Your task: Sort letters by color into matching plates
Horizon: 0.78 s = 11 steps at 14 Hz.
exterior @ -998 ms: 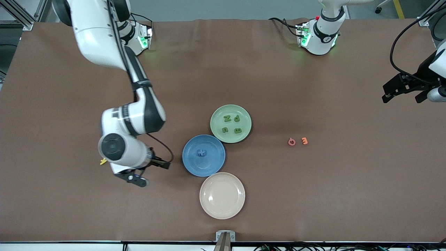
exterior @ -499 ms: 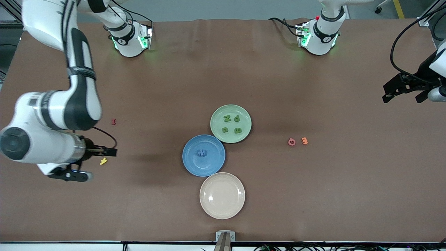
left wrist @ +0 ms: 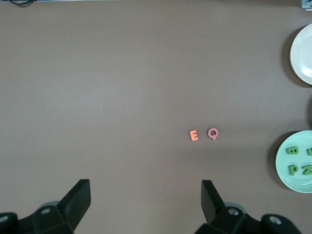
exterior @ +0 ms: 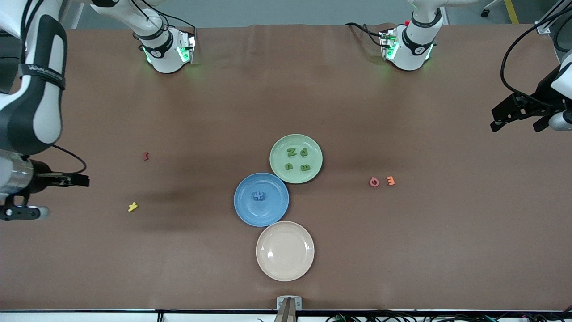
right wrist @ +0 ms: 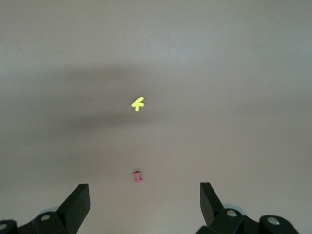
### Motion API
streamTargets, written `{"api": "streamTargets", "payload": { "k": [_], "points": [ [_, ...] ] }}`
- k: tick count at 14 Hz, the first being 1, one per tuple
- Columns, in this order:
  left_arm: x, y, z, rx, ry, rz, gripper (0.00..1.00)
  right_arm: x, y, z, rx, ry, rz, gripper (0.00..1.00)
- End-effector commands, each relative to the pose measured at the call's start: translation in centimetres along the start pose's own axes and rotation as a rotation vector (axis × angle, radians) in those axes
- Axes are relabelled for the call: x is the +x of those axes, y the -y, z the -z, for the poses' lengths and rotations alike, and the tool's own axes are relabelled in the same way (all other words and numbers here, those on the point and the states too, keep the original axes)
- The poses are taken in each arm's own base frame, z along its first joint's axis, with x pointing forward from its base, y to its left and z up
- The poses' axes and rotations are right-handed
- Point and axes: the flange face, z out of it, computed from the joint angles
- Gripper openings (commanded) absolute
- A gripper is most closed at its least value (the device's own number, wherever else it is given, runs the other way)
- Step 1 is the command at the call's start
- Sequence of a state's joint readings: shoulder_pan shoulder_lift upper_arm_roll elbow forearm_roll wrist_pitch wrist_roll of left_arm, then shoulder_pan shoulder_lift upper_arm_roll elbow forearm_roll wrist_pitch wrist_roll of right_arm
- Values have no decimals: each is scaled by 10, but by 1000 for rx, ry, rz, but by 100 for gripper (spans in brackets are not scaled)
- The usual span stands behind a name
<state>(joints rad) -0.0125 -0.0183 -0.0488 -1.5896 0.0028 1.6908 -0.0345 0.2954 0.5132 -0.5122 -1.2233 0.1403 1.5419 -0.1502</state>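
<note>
On the brown table (exterior: 402, 246), four green letters (exterior: 297, 159) fill the pale green plate (exterior: 276, 150).

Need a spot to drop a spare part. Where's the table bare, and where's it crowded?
Bare: the brown table between the arm bases and the green plate; also around the yellow letter and the pink and orange letters. Crowded: mid-table, where the green, blue plate and cream plate cluster.
</note>
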Motion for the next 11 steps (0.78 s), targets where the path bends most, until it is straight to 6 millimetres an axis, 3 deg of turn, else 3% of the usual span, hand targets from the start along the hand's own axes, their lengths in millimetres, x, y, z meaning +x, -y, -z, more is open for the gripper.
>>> {"api": "streamTargets", "payload": {
  "k": [1,4,7,9,11],
  "points": [
    [1,0,5,-16,4,3,100,-10,-5,11,7,-2,7,100],
    [1,0,5,-16,4,3,100,-13,-10,35,-4,-55,0,100],
    [1,0,5,-16,4,3,100,-11,-6,35,-2,-59,5,100],
    [1,0,5,-16,4,3,100,-11,9,37,-4,-60,20,100],
    [1,0,5,-16,4,3,100,-15,6,38,9,-51,17,100]
  ]
}}
